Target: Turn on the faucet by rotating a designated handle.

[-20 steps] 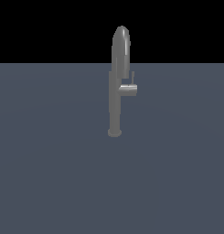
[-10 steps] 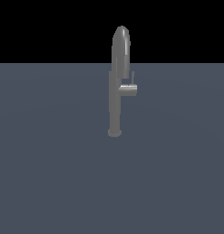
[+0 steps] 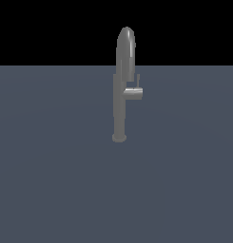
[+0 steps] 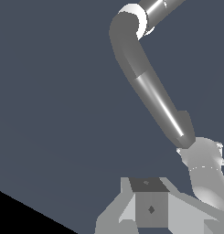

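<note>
Covering most of both views is a flat dark blue-grey floor [image 3: 51,190], with black behind it. Next in size is the arm [image 4: 150,87], seen only in the wrist view — a bent grey tube with white rings at its joints, reaching down to a pale block at the edge of the picture. That pale block looks like part of the gripper [image 4: 150,215], but its fingers are cut off, so I cannot tell how wide it is open or if it holds a thing.

In the exterior view the faucet [image 3: 121,85] stands upright near the middle of the floor. It is tall, thin and grey, with a round top that goes up into the black part, and a small round foot on the floor. The handle [image 3: 134,93] is the smallest thing — a short stub sticking out toward the exterior view's right, about halfway up the faucet, with a thin rod pointing up from it. No arm shows near the faucet in this view.
</note>
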Robot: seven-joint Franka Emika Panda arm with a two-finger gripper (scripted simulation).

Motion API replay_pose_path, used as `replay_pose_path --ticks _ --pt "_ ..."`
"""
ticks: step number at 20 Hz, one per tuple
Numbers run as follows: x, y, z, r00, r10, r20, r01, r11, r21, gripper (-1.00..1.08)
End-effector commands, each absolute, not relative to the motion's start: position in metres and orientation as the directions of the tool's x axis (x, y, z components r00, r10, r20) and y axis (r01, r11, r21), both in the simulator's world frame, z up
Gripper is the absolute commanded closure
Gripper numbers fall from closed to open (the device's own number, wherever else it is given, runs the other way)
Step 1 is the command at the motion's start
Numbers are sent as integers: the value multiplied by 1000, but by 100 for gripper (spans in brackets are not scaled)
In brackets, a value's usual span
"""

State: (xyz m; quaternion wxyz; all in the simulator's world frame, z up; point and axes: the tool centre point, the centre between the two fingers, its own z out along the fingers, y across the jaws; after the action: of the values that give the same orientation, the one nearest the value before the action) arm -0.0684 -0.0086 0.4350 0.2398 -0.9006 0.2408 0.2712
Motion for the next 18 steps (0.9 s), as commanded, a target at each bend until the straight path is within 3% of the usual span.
replay_pose_path --ticks 1,18 --pt "-55 -13 428 697 -308 -647 -608 -733 -306 108" --pt "27 -49 351 342 -233 -910 -887 -401 -230 108"
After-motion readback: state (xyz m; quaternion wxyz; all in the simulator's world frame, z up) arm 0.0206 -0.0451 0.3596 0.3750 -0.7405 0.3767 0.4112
